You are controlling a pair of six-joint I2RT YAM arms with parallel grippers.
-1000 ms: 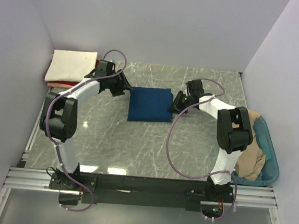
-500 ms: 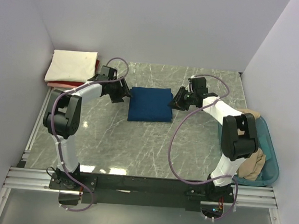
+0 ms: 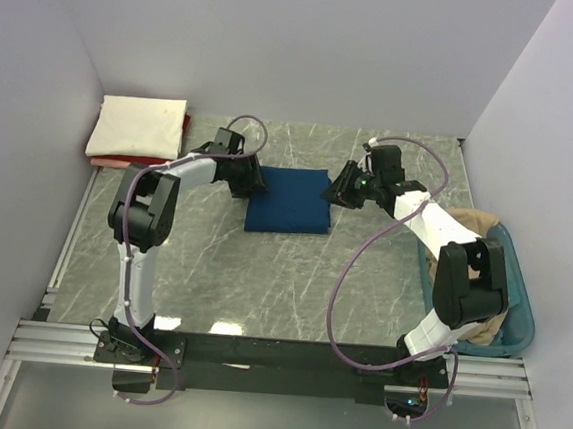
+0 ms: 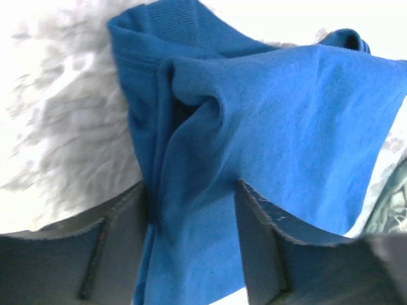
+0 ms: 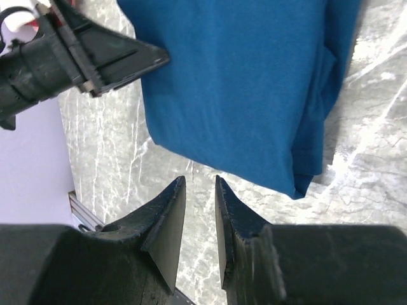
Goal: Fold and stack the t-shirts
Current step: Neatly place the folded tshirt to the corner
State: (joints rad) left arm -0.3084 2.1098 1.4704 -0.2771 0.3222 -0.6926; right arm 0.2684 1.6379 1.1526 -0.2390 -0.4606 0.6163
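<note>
A folded dark blue t-shirt [image 3: 288,201] lies flat mid-table. My left gripper [image 3: 252,179] is at its left edge. In the left wrist view its jaws [image 4: 194,190] stand open astride a bunched fold of the blue cloth [image 4: 273,121], which runs between the fingers [image 4: 257,235]. My right gripper [image 3: 337,192] is at the shirt's right edge. Its jaws [image 5: 199,184] are a narrow gap apart over bare table, just short of the blue shirt [image 5: 241,76], with nothing between them. A folded cream t-shirt [image 3: 138,127] lies on a red one [image 3: 120,162] at the back left.
A teal tub [image 3: 520,295] at the right edge holds a crumpled tan t-shirt [image 3: 481,304]. Walls close in the table on the left, back and right. The left gripper's black body [image 5: 70,57] shows in the right wrist view beyond the shirt.
My left gripper has slid right onto the blue shirt's left edge. My right arm has lifted, its gripper staying by the right edge. The shirt has not moved.
</note>
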